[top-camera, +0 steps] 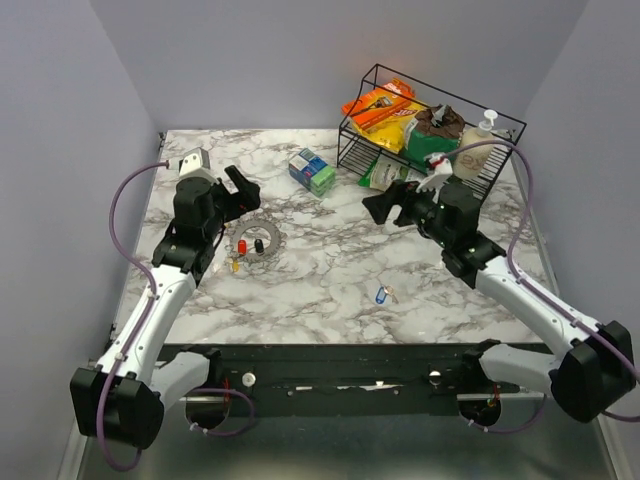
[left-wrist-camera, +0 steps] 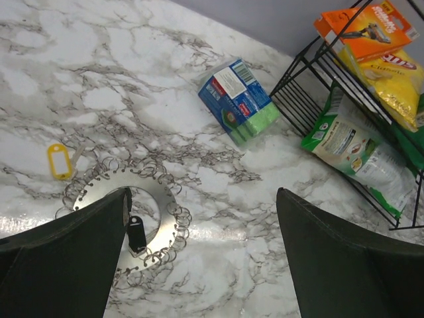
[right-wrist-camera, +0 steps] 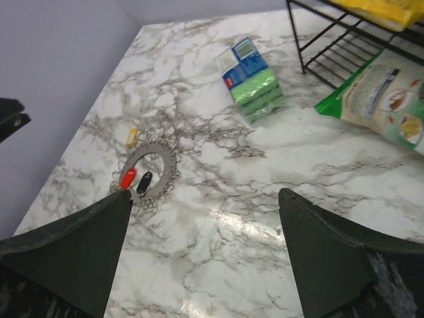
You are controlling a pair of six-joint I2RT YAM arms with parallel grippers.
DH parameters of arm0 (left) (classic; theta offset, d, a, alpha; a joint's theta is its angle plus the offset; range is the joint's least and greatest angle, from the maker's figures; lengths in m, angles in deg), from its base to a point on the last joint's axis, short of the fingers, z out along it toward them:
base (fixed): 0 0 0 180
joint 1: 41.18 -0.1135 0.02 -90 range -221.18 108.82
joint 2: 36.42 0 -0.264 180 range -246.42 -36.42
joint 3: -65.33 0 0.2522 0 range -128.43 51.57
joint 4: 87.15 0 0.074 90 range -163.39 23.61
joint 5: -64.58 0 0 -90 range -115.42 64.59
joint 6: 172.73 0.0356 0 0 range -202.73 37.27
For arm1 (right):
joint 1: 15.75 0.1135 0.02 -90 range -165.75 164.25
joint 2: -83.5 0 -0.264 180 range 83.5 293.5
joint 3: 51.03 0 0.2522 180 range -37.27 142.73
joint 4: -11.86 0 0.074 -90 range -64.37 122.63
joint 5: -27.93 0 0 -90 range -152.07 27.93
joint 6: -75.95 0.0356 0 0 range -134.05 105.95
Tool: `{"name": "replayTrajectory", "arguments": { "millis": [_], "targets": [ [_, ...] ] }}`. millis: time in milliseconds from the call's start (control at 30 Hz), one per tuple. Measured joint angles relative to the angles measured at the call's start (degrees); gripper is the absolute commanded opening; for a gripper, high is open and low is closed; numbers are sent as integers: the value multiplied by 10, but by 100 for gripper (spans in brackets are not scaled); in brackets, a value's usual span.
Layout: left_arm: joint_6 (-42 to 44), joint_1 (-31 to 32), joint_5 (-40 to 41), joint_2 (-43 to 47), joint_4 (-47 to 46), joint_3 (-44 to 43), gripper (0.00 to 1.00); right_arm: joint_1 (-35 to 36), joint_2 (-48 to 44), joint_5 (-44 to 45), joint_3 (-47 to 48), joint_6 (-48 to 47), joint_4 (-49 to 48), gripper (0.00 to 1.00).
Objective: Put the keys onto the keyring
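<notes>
Keyring [top-camera: 257, 243] is lying on bench [top-camera: 320, 275], left side, red key [right-wrist-camera: 128, 177] & black key [right-wrist-camera: 144, 181] inside it; blue key [top-camera: 381, 294] lying well apart. Left end effector [top-camera: 243, 190] & right end effector [top-camera: 385, 203] are hovering wide open, empty. Step: prob. starting pickup; next is calling for reaching toward keyring.

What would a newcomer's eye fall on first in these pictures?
The black wire rack at the far right, full of bright orange and yellow packets, catches the eye first. Then the silvery keyring at the left, with a red key and a black key inside its loop. A blue key lies alone near the front.
</notes>
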Motion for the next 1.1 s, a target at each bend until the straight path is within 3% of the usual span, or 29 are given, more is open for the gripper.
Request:
{"name": "replayTrajectory", "arguments": {
  "millis": [300,667,1100],
  "targets": [
    [3,-1,-10,-50,77,-53,99,82,141,-1,89,-12,25,100],
    [64,-5,-18,-84,198,-183,99,116,292,-37,165,-1,68,100],
    [109,-52,-43,-80,217,-120,99,151,370,-71,244,16,78,100]
  ]
}}
